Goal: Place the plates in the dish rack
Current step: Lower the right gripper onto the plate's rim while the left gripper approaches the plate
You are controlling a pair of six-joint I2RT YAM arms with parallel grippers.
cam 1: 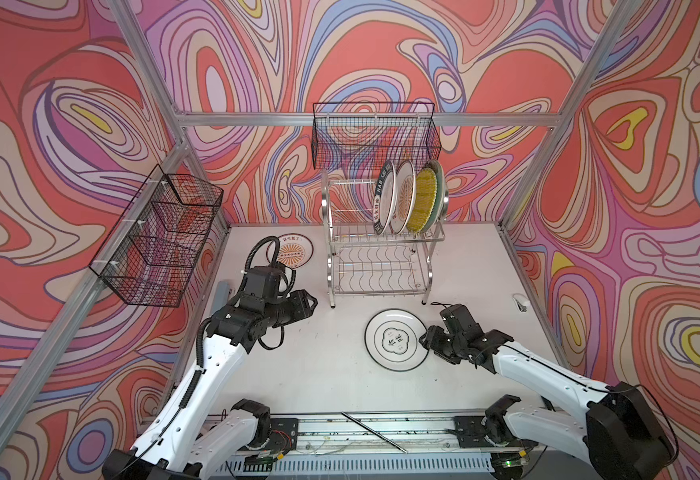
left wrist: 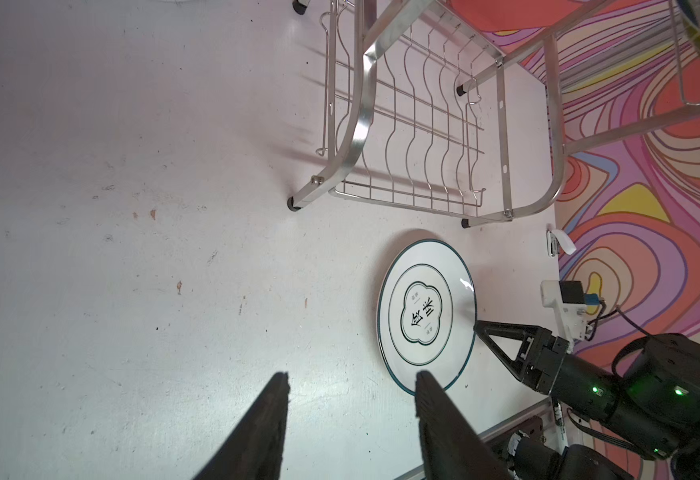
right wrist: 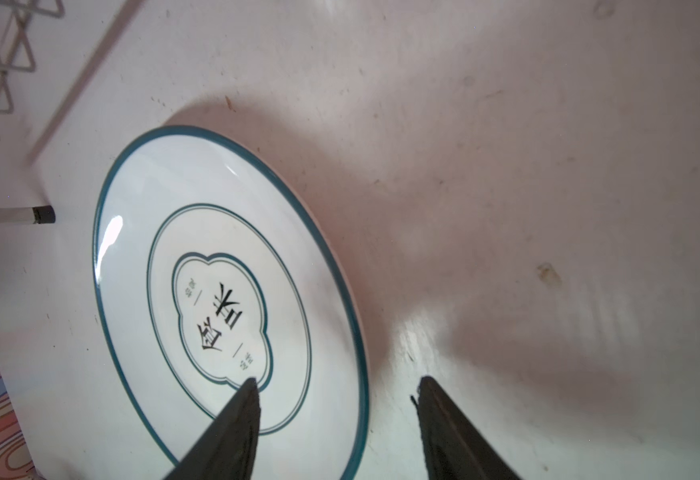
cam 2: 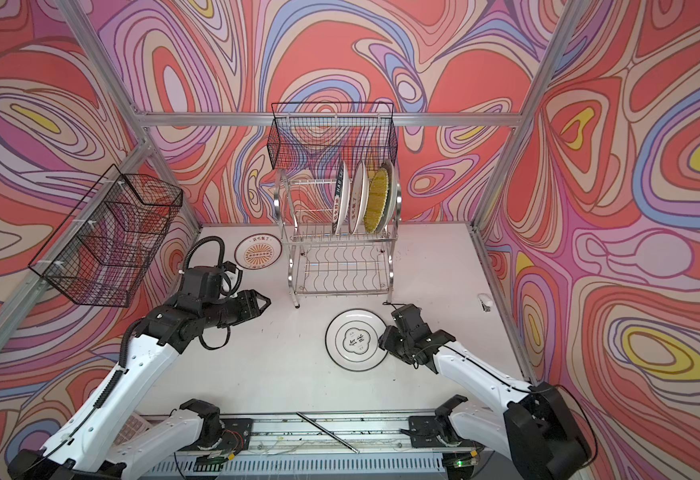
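Note:
A black-ringed white plate [cam 1: 397, 338] [cam 2: 356, 338] [left wrist: 425, 311] [right wrist: 223, 291] lies flat on the table in front of the dish rack [cam 1: 377, 266] [cam 2: 340, 266] [left wrist: 402, 137]. My right gripper [cam 1: 425, 336] [cam 2: 383, 340] [right wrist: 337, 380] is open and straddles the plate's right rim, one finger over the plate and one outside it. My left gripper [cam 1: 313, 301] [cam 2: 266, 299] [left wrist: 350, 376] hangs open and empty left of the rack. An orange-sunburst plate [cam 1: 294, 251] [cam 2: 258, 251] lies flat at the back left. Several plates [cam 1: 406, 197] [cam 2: 360, 197] stand upright in the rack's upper tier.
One black mesh basket [cam 1: 375, 137] hangs on the back wall above the rack, another [cam 1: 161, 237] on the left wall. A thin metal rod [cam 1: 375, 432] lies on the front rail. A small white object [cam 1: 520, 301] sits at the table's right edge.

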